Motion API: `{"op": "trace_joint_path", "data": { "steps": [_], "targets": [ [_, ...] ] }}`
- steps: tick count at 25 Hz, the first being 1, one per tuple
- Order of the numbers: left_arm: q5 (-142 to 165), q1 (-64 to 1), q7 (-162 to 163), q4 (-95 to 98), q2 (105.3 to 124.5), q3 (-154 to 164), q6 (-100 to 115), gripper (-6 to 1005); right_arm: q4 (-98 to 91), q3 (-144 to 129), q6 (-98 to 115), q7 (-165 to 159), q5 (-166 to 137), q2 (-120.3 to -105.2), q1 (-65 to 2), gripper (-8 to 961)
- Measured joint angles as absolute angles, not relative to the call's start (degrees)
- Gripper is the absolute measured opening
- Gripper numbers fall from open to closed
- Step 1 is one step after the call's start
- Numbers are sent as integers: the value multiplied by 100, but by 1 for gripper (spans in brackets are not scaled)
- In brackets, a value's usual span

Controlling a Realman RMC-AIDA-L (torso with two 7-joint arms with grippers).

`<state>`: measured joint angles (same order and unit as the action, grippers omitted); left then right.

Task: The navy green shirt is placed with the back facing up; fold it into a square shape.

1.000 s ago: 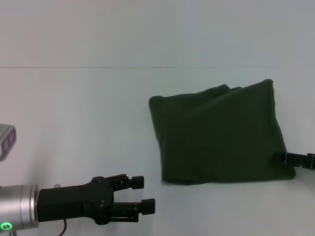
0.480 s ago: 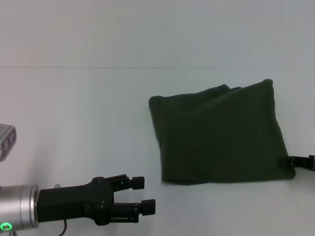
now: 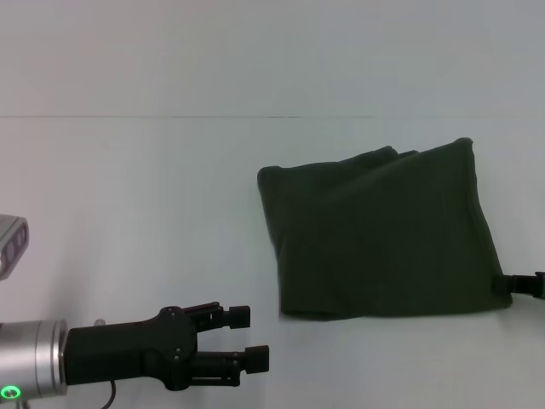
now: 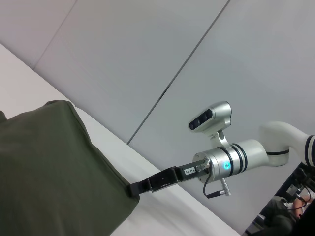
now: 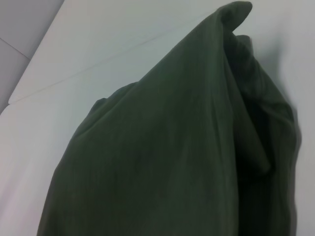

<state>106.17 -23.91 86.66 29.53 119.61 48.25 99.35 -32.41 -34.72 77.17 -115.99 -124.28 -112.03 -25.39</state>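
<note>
Your navy green shirt (image 3: 379, 234) lies on the white table (image 3: 153, 213), on your right side, already folded into a nearly square block. The folding looks about done; maybe only a little tidying is left. Your right gripper (image 3: 521, 285) sits at the shirt's near right corner, touching it, but you cannot tell if it pinches. Your left gripper (image 3: 243, 336) waits well apart, fingers fully open, holding nothing.

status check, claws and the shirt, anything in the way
Left claw open, hovering near the table's front edge, clear of the shirt. Right claw at the navy green shirt near right corner. Shirt folded into a rough square. Nothing in the way.
</note>
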Motion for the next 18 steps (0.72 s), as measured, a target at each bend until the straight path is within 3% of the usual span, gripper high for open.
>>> {"op": "trace_joint_path", "data": {
  "steps": [1, 12, 18],
  "targets": [
    [10617, -2391, 8666, 2954, 11961, 4825, 9935, 920, -3242, -3472, 7728, -11597, -12428, -11200, -2539, 27],
    [10617, -2391, 8666, 2953, 11961, 4825, 9935, 919, -3240, -3473, 8020, -11357, -12573, -11129, -2514, 20],
    [10617, -2392, 8666, 2953, 11961, 4825, 9932, 920, -3194, -3481, 8017, -11258, -12917, -11163, -2554, 22]
  ]
}}
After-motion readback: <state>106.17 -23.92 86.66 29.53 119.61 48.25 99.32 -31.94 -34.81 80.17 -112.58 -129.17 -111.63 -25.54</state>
